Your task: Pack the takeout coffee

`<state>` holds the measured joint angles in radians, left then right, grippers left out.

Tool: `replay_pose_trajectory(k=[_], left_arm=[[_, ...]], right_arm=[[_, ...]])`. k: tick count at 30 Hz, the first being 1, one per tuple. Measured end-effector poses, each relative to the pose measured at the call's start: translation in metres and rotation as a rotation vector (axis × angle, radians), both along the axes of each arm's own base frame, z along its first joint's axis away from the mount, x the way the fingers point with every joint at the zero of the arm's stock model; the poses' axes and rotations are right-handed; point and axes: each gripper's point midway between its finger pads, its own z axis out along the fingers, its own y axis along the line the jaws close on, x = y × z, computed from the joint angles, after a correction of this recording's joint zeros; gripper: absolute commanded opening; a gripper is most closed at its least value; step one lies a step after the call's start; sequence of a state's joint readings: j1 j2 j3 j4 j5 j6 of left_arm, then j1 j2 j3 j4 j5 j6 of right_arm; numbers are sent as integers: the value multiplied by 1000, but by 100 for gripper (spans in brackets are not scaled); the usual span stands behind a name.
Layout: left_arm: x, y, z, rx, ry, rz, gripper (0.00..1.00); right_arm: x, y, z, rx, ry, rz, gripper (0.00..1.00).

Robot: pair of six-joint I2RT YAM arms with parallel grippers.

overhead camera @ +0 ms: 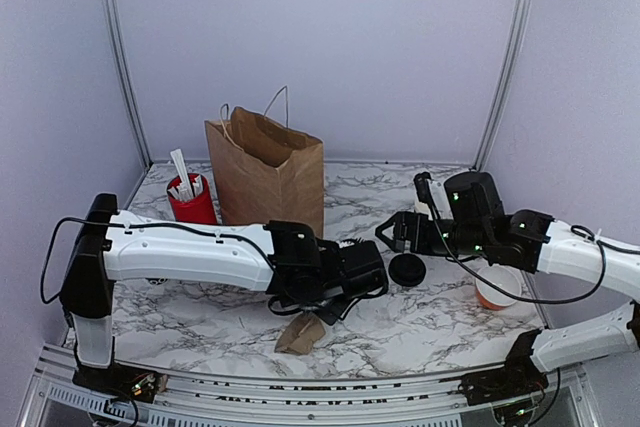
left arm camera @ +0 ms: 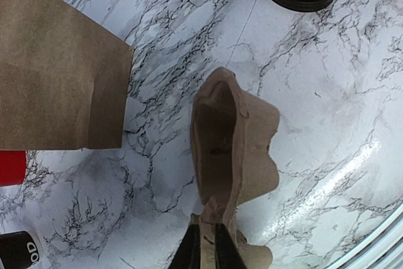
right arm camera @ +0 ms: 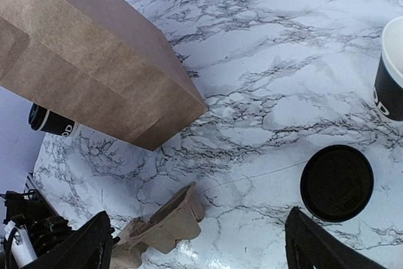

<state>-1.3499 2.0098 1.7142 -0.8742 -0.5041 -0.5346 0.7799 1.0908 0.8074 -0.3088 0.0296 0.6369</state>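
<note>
The takeout coffee, a small black lidded cup with white print, stands behind the paper bag's left side in the right wrist view. A black cup with white print shows at the bottom-left corner of the left wrist view, its top hidden. My left gripper is low over the table's middle, shut on the end of a crumpled brown cardboard cup holder. My right gripper hovers open and holds nothing, above the table between that holder and a loose black lid.
An open brown paper bag stands at the back centre. A red cup of sticks is to its left. The loose black lid lies centre right. An open black cup with a white inside stands at the right.
</note>
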Motion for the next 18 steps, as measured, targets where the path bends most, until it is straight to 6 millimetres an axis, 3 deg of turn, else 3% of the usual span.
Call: replay_pose_trajectory(k=[10,18], left_arm=[[-13,-20,3,-41,36,-22,21],[-24,-16,-19,-58,93,-13,28]], right_arm=[[-5,-6,5,1,-4,-3,92],[-12,-9,-10,-29,37,8,92]])
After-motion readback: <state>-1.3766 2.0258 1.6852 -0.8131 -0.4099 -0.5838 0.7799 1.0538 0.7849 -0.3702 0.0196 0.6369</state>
